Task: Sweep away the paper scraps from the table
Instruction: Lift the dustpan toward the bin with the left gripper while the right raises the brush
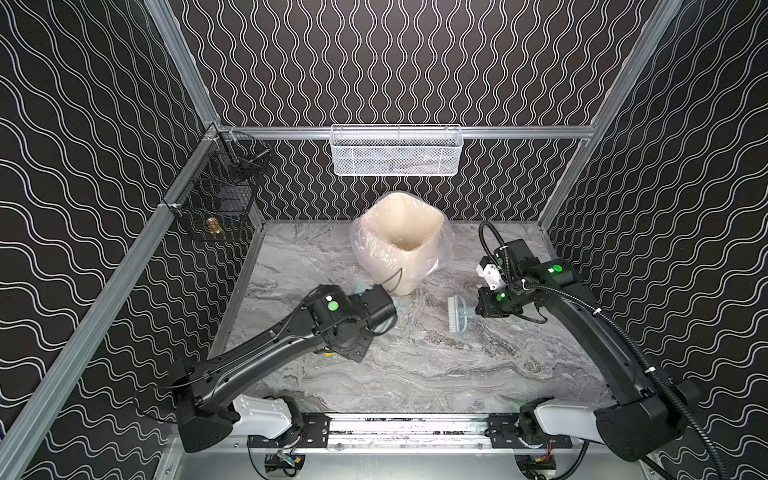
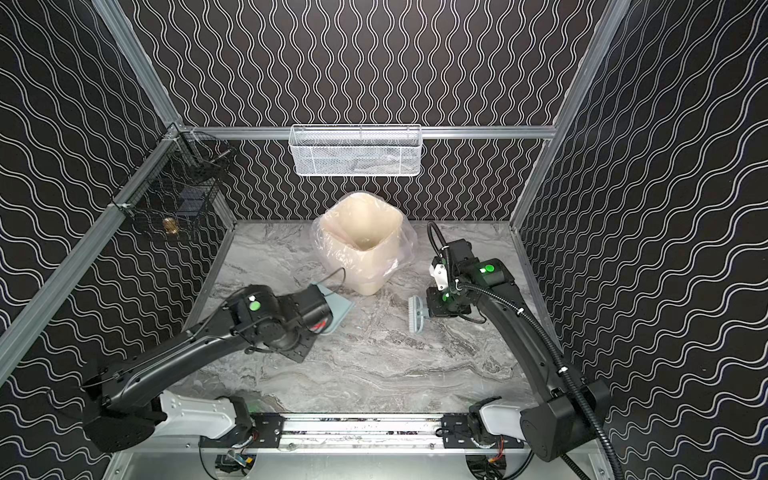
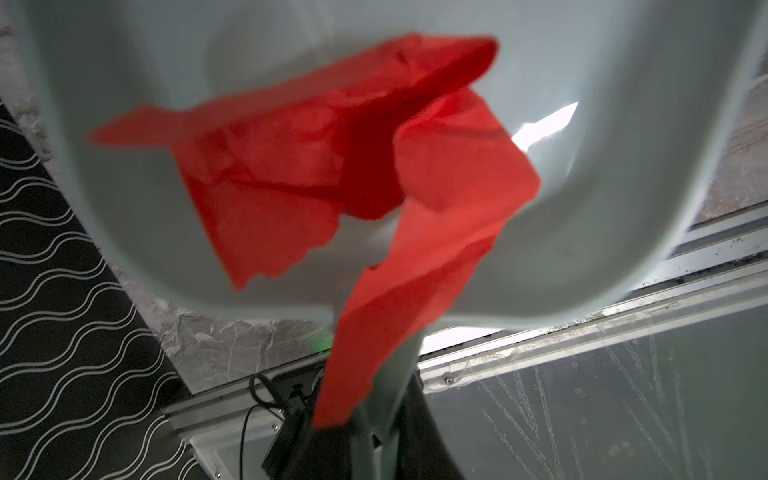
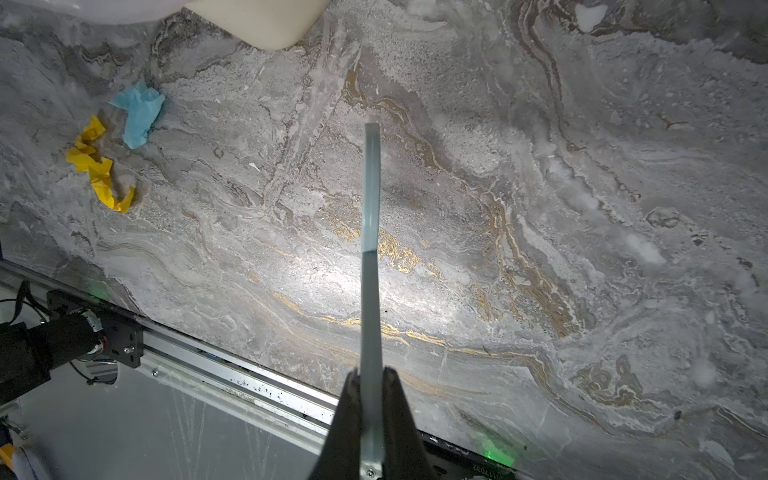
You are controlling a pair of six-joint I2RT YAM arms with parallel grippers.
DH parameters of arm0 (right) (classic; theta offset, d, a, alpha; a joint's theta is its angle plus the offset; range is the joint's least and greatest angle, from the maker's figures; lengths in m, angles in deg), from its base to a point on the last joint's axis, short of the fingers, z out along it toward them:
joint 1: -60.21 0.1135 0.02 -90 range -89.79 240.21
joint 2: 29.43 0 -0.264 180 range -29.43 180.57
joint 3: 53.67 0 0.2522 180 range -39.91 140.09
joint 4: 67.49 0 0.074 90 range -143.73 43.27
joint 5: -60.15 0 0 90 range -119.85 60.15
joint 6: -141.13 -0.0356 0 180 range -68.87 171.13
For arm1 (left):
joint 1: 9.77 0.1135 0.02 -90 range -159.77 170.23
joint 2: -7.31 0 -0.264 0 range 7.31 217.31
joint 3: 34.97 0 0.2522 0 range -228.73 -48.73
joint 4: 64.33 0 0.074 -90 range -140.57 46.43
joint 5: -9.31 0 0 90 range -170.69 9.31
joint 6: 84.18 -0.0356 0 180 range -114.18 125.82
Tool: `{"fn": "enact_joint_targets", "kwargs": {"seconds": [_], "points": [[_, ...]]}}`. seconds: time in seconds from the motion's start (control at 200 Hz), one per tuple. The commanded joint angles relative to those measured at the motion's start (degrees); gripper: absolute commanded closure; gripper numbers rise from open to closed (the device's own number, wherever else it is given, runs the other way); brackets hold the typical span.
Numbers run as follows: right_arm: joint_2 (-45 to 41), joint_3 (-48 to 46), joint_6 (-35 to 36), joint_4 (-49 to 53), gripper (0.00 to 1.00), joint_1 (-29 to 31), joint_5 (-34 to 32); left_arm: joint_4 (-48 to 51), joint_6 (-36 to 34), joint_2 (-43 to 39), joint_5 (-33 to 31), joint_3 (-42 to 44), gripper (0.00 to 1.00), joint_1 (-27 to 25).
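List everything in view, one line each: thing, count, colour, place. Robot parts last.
paper scraps: three seen; red in the dustpan, yellow and light blue on the table beside the bin's base.
dustpan: one, pale blue, held near the bin's front.
brush: one, pale blue, white bristles, held front-right of the bin.
bin: one, cream, clear liner, back centre of table.
mesh basket: one, white, on back rail.
wire basket: one, black, on left rail.
table: one, grey marble.
left claw: black, shut on dustpan handle.
right claw: black, shut on brush handle.
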Motion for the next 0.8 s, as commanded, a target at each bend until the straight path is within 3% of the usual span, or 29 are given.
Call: {"fn": "enact_joint_targets", "kwargs": {"seconds": [0.0,0.461,0.791], "points": [[0.1,0.7,1.1,-0.4,1.00,-0.4,1.4,7.2,-4.5,0.1,-0.5,-4.5,1.00,3.9],[-3.4,-3.5,-0.7,-1.8,1.00,-1.5,4.7,9.2,-19.5,8.9,3.9,-23.9,1.00,22.4],[-5.1,-5.8,-2.3,-2.8,1.00,-2.3,5.9,8.9,-25.6,21.7,4.4,-39.2,1.00,28.4]]}}
